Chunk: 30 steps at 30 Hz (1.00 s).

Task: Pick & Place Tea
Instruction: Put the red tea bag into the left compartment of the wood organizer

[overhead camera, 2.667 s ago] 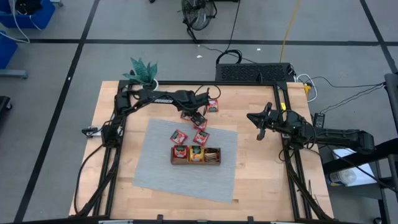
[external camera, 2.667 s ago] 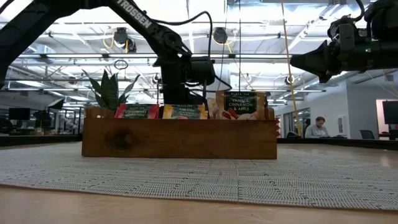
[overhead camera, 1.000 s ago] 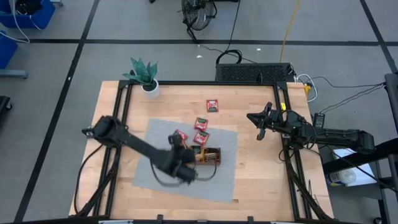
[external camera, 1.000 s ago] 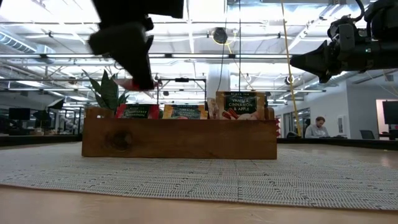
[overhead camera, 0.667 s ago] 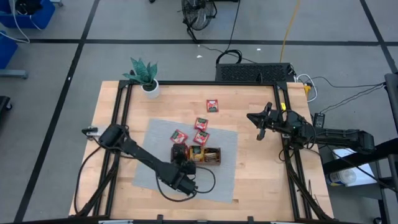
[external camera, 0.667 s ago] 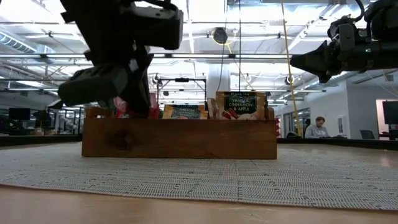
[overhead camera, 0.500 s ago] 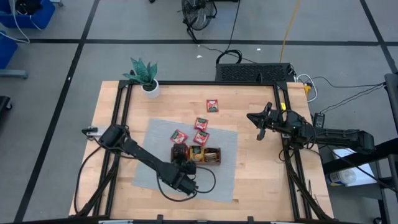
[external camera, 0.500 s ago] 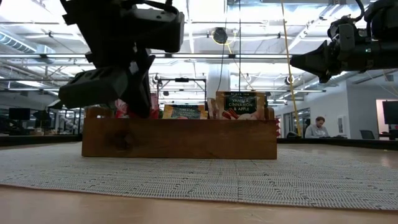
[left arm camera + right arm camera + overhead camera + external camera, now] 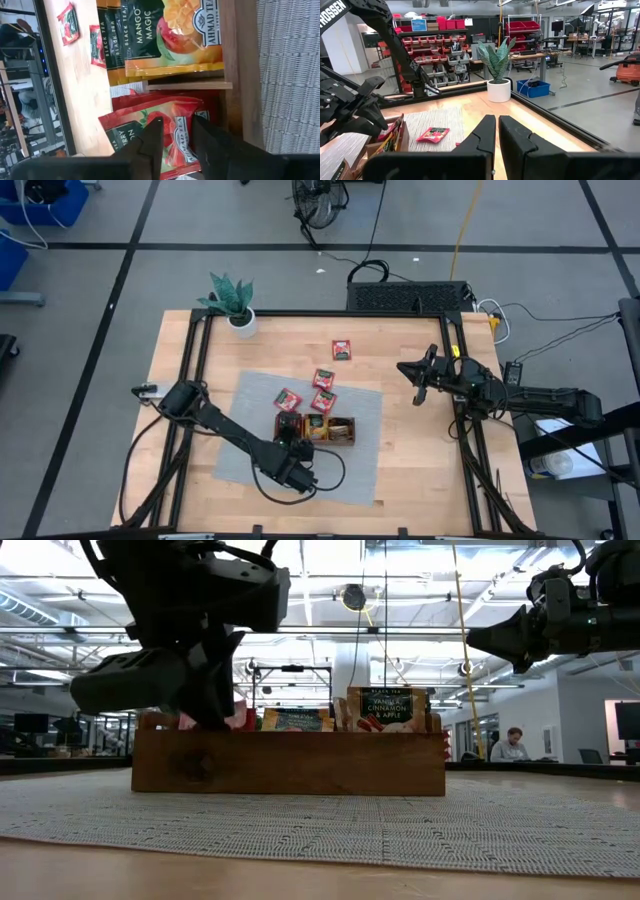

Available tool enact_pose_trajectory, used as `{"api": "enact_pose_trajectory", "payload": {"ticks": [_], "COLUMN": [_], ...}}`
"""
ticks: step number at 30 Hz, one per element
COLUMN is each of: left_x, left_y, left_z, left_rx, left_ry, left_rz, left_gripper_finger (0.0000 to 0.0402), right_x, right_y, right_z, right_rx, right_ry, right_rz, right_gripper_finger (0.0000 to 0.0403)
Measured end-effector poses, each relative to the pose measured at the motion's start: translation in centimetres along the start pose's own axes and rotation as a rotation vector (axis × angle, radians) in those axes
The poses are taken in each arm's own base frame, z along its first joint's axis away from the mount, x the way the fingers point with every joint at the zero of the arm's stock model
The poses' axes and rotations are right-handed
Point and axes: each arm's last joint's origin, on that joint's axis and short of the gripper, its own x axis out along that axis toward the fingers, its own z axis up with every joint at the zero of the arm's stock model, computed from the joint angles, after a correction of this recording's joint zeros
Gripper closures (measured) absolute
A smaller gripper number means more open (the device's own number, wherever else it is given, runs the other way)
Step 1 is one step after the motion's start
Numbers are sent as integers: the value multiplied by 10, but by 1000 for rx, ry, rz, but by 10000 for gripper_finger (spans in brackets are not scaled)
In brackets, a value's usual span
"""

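A brown wooden tray [image 9: 345, 439] stands on a grey mat [image 9: 250, 450]. In it, red sachets [image 9: 170, 125] stand on edge in the left compartment. Orange mango sachets [image 9: 170, 35] stand in the middle one. My left gripper [image 9: 291, 436] hangs over the left compartment, slanting down from the near side. It is open, with its fingertips [image 9: 152, 137] either side of the front red sachet's top. Three red sachets [image 9: 288, 399] lie flat on the mat behind the tray, and one [image 9: 342, 350] lies on the bare table. My right gripper [image 9: 403, 367] waits shut at the right, high above the table. My left gripper has its fingers astride the upper edge of the front red sachet [image 9: 176, 131], coming from above and the near side. The sachet stands in the tray's left compartment. Whether either finger touches it I cannot tell.
A potted plant [image 9: 232, 300] stands at the table's far left corner. A black frame [image 9: 190, 380] runs along the table's edges. The tray's near wall [image 9: 290, 762] rises between the mat and the left gripper [image 9: 215, 710].
My left gripper has come up and toward the tray with a red sachet, turning a good deal, and has stopped over the left compartment. The sachet now stands in the compartment among the other red ones. In the low view the fingers look farther apart than half a second ago.
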Motion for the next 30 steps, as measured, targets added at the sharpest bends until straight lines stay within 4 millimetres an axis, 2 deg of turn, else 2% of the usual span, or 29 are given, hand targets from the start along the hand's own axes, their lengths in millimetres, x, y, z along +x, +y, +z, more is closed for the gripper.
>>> {"api": "enact_pose_trajectory", "payload": {"ticks": [10, 14, 16, 18, 22, 25, 30], "left_x": [0, -4, -9, -17, -36, -40, -23], "left_y": [0, 5, 11, 19, 42, 55, 50], "left_z": [-2, -6, -8, -8, -9, -7, 1], "left_rx": [8, 7, -13, -35, -120, -223, -211], "left_ry": [23, 46, 56, 55, 26, 25, 43], "left_rz": [-24, -10, -7, -17, -120, -246, -390], "left_gripper_finger": [230, 226, 242, 274, 377, 394, 398], "right_x": [0, 0, 0, 0, 0, 0, 0], "right_y": [0, 0, 0, 0, 0, 0, 0], "right_z": [0, 0, 0, 0, 0, 0, 0], "right_rx": [0, 0, 0, 0, 0, 0, 0], "right_ry": [0, 0, 0, 0, 0, 0, 0], "right_rz": [0, 0, 0, 0, 0, 0, 0], "right_gripper_finger": [390, 389, 390, 390, 389, 390, 390]}}
